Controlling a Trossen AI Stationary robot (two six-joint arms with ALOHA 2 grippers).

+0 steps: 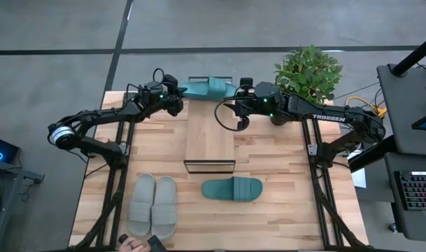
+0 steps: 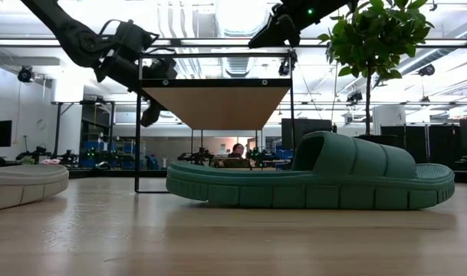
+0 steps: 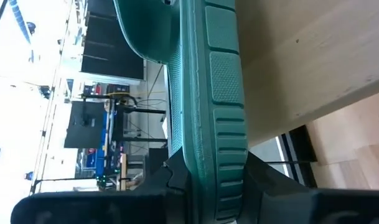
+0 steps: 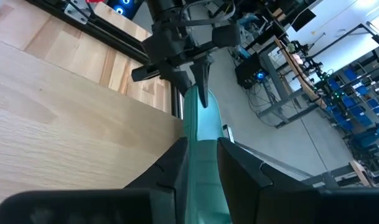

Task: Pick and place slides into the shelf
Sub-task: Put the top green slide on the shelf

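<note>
Teal slide (image 1: pixel 207 87) — clamped between both end effectors.

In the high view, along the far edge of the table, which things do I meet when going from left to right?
Left gripper → teal slide, held at both ends → right gripper → potted plant.

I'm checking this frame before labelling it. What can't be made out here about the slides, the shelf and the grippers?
- Held teal slide: the high view shows both grippers, left and right, at its ends; whether it rests on the shelf is unclear.
- Grey slides: cut off by the edge in the low view.
- Object at the high view's bottom edge: cropped, unidentifiable.
- Teal slide on the table: hides the shelf's right foot in the low view.
</note>
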